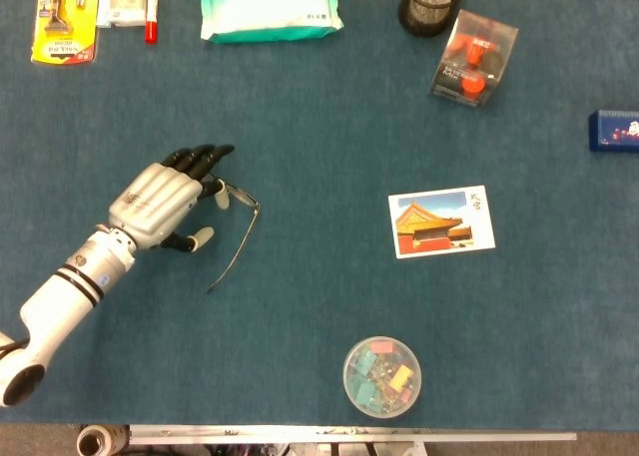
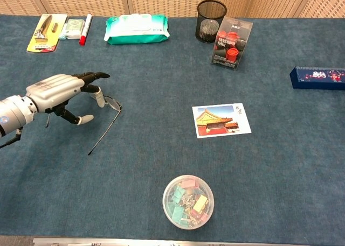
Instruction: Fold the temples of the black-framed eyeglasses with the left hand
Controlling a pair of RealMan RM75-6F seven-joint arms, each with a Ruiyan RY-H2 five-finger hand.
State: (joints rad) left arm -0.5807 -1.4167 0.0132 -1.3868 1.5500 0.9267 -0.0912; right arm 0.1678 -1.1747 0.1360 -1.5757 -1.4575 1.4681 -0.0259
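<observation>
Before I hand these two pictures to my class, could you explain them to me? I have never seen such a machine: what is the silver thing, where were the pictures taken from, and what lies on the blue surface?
The silver thing is a robot's left hand, a metal hand with dark fingers on a jointed arm. One picture looks straight down from the robot's head, the other looks forward from its chest; both show the same moment. The hand is spread over the black-framed eyeglasses, whose temples are unfolded; whether it touches them is unclear. It grips nothing that I can see. The robot's right hand is not shown.

On the blue table also lie a postcard, a round tub of clips, a pack of wipes, a mesh pen cup, a red marker and a small dark blue box.
</observation>
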